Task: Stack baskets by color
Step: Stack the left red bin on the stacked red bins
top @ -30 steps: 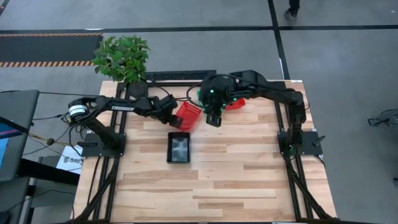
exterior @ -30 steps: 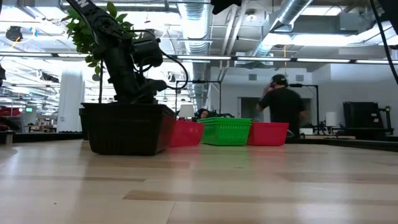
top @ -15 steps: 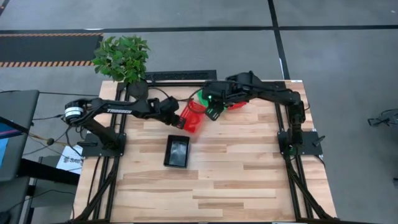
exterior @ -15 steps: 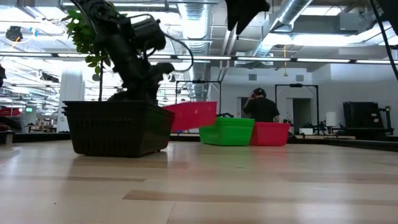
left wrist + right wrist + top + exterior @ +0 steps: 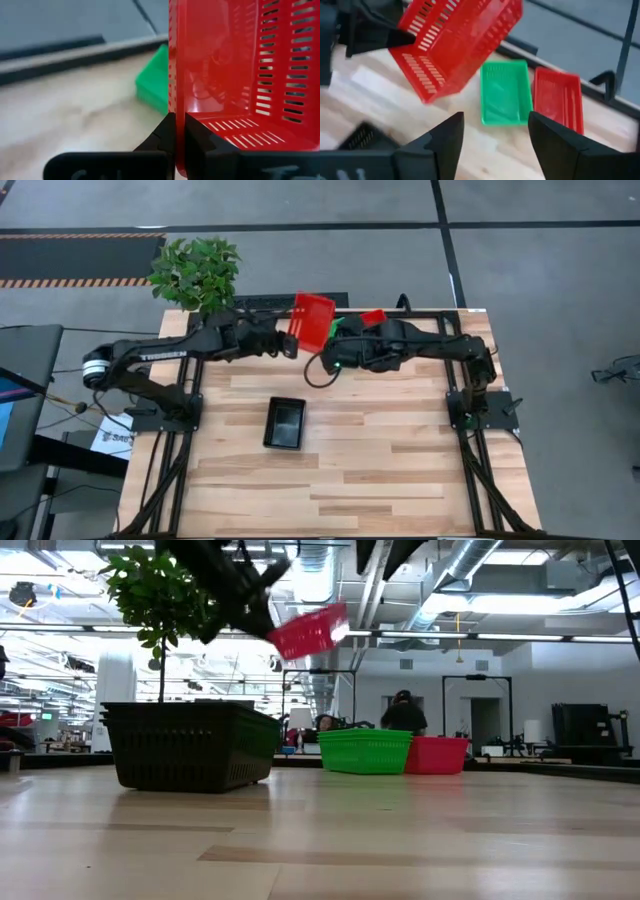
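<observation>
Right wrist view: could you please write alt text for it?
A red basket hangs tilted in the air, pinched by the left claw. On the wooden table below lie a green basket and another red basket, side by side.

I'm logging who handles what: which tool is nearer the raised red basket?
Left. The left tool is shut on the wall of the raised red basket, holding it off the table. The right tool is open, empty, off to its side.

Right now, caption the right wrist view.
Open right fingers overlook a lifted red basket, green basket and second red basket.
</observation>
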`<action>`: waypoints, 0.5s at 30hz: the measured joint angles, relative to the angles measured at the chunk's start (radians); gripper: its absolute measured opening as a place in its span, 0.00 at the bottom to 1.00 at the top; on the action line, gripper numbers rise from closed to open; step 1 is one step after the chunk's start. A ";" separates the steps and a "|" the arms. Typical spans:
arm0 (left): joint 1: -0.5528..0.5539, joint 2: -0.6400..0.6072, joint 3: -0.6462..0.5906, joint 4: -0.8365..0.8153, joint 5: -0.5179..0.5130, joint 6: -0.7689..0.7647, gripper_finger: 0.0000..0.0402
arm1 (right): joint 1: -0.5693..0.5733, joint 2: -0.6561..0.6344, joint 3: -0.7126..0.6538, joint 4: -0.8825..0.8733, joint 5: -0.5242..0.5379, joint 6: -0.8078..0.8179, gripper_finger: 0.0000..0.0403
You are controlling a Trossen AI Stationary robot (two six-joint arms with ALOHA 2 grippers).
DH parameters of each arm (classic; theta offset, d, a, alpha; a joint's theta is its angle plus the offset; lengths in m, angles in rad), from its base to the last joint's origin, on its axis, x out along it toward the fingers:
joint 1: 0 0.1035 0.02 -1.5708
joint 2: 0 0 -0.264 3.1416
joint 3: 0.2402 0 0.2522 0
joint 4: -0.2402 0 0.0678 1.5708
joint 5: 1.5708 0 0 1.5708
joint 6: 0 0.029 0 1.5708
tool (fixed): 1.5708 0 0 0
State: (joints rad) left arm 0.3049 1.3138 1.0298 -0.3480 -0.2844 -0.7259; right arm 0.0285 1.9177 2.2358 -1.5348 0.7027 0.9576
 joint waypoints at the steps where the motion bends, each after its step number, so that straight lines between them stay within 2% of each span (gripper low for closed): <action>1: -0.006 -0.008 0.013 -0.001 -0.027 0.012 0.00 | -0.002 0.000 0.000 0.020 0.004 0.001 0.61; 10: -0.041 -0.040 0.113 0.001 -0.222 0.117 0.00 | -0.070 -0.075 0.001 0.362 -0.001 -0.198 0.64; 15: -0.040 -0.040 0.136 0.024 -0.246 0.166 0.00 | -0.103 -0.109 0.002 0.522 -0.054 -0.293 0.64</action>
State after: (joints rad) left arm 0.2648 1.2739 1.1662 -0.3241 -0.5304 -0.5601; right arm -0.0749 1.8091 2.2375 -1.0131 0.6486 0.6642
